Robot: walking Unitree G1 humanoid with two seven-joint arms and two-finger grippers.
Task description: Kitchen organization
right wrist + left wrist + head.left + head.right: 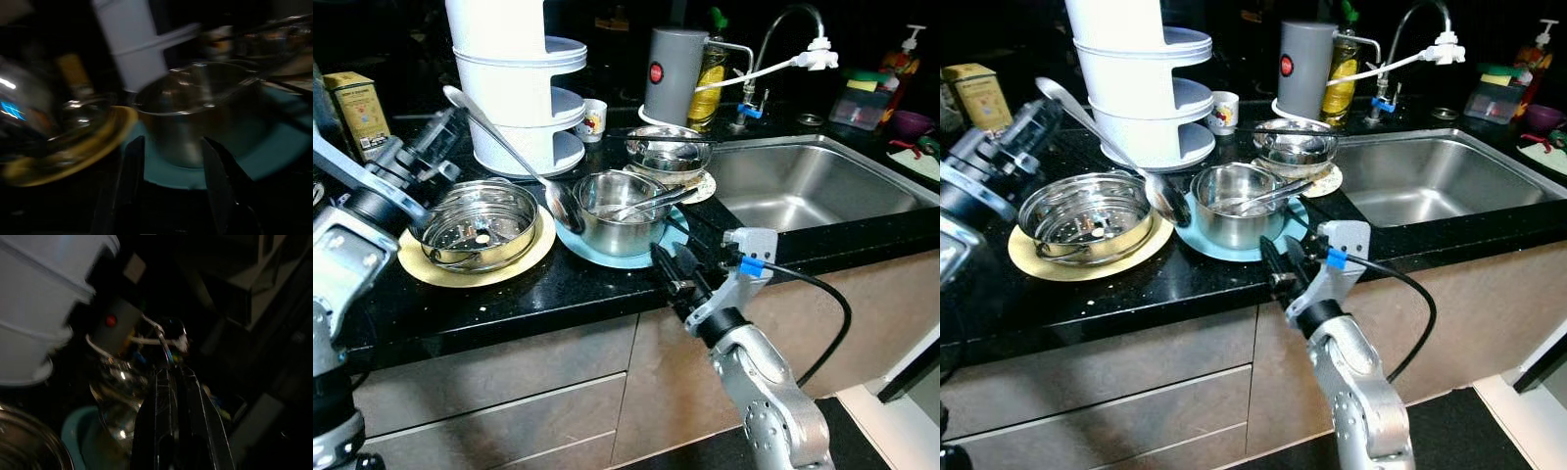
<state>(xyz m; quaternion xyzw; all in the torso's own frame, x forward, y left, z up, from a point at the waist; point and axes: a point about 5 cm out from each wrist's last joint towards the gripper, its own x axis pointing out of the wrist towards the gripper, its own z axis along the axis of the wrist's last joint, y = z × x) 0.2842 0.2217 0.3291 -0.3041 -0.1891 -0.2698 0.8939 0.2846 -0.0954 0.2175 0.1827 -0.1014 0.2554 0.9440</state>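
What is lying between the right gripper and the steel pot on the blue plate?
In the right wrist view, the right gripper faces the steel pot with its fingers apart. Between them lie black counter and the near rim of the blue plate.

Head eyes look down on the counter (509, 304); both wrist views, perhaps blurred, closely share the steel pot (205, 117)

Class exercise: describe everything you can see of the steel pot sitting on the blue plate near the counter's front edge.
The steel pot is a shiny, round, straight-walled stainless vessel, upright and uncovered, resting on a light blue plate on the black counter. A metal utensil lies inside, leaning over its rim. A ladle hangs clear of its left side. The right gripper, fingers open, faces it from the counter's edge without touching.
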